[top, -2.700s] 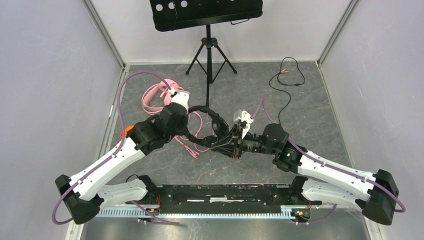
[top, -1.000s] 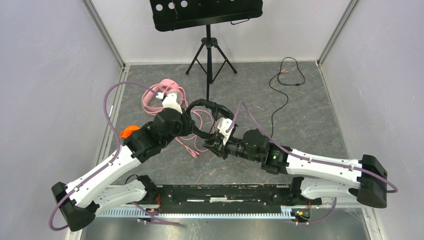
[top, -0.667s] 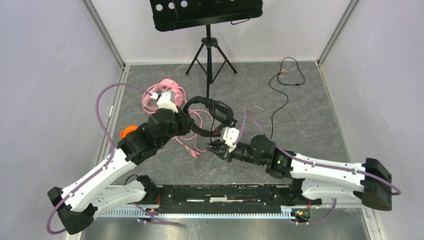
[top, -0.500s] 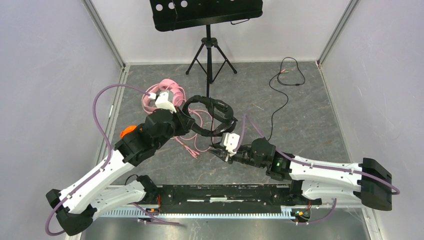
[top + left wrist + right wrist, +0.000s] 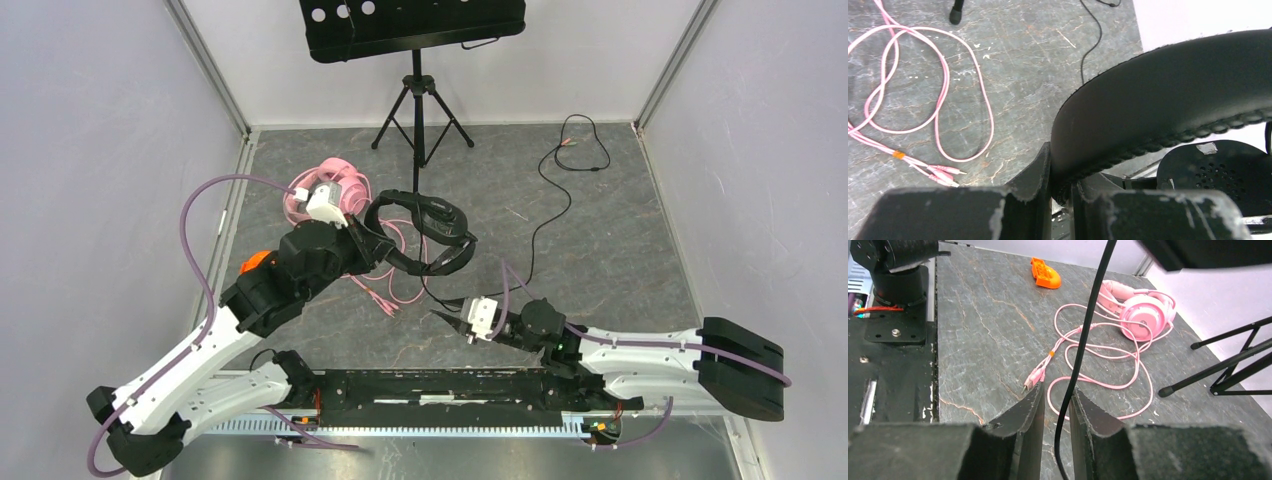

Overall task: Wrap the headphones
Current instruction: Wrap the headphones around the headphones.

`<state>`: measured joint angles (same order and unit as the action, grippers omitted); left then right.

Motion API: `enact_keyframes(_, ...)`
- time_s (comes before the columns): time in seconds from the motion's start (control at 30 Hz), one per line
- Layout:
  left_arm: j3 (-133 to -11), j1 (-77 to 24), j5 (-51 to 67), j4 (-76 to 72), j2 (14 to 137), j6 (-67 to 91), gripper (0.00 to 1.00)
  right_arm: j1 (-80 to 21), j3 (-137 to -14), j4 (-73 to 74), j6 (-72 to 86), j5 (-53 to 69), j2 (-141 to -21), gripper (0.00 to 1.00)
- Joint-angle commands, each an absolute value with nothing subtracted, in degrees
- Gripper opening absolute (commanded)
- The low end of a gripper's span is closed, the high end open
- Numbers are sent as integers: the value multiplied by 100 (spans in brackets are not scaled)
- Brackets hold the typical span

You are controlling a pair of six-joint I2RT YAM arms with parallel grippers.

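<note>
Grey table [image 5: 620,250], music stand [image 5: 412,25] at far edge, not part of the job. L gripper [image 5: 1060,185] is clamped on the padded band of the black headphones [image 5: 425,225]. They look raised off the surface at mid-table, cups on the side toward the R arm. R gripper [image 5: 1055,405] sits low near the front edge, jaws at a narrow gap w/ the thin black cable [image 5: 1083,340] threaded between. Daylight shows either side of it, so it reads as guiding, not pinching. Pink headphones [image 5: 1143,310] lie far-left on the table, not yet wrapped. Pink cable [image 5: 1050,354] lies in loose loops just beside them, plugs toward the front. Step in hand (my read): take up black cable slack, then wind it round the band. To do it well: L holds band steady; R nips cable before circling; moderate tension so turns sit side by side, no yank at the cup joint. Route R clear of pink loops & stand legs. Far tail near back-R corner may snag.
</note>
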<state>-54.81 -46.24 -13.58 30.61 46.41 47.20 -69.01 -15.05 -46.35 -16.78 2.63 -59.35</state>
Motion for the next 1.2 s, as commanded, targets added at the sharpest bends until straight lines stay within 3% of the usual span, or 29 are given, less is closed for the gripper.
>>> enact_keyframes(0.0,-5718,-4616,-1077,2368,4471,5180,2,-6943,-1207,-5773,-1920,64,-5984,29)
enact_keyframes(0.7,-5502,-4620,-609,2023,4312,5473,2,-6943,-1520,-5827,-2309,101,-6506,31)
enact_keyframes(1.17,-5455,-4615,-502,1932,4314,5550,2,-6943,-2116,-5848,-2740,-168,-6889,42)
